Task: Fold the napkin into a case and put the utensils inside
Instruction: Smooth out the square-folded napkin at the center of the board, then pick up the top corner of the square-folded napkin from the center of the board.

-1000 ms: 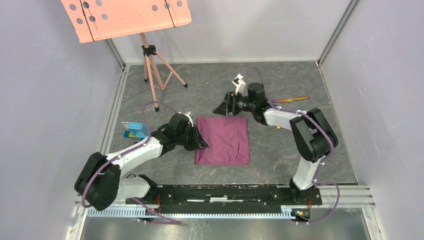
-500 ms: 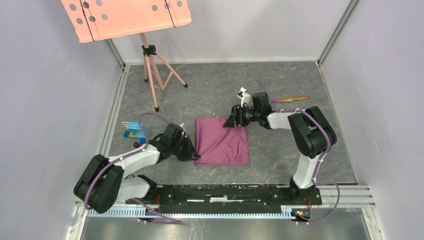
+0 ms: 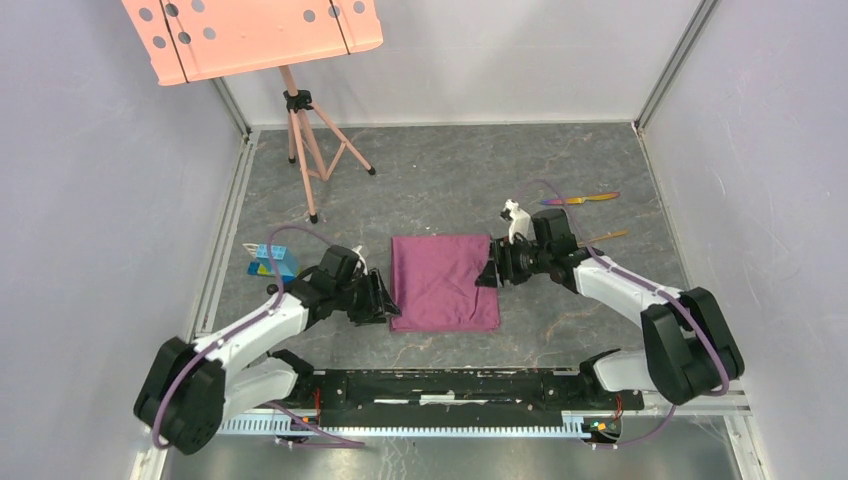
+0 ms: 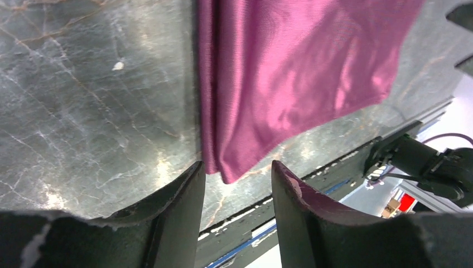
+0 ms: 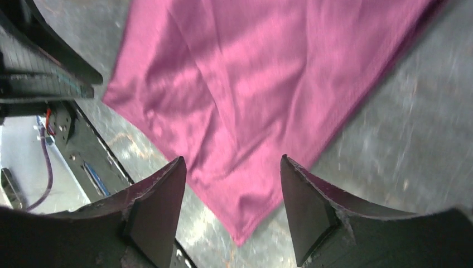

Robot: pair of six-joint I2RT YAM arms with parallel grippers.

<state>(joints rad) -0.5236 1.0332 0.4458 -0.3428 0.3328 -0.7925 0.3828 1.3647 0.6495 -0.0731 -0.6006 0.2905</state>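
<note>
Worktop (image 3: 430,170): dark grey stone pattern with pale veins, metal rail along the near edge
Room: plain pale walls on three sides
Napkin (image 3: 445,282): plum-purple, lying flat mid-worktop between my two tools
My left tool (image 4: 234,167): fingers spread, pinching nothing, at the napkin's near left corner
My right tool (image 5: 233,162): fingers spread, empty, at the napkin's right edge
Knife (image 3: 580,199): far right, well apart from napkin
Spoon (image 3: 605,236): beside my right arm
Blue-and-yellow block (image 3: 270,260): left side
Pink stand (image 3: 250,35): far left corner

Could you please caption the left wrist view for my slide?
Left gripper, jaws apart, lined up on a corner of the purple napkin.
</note>
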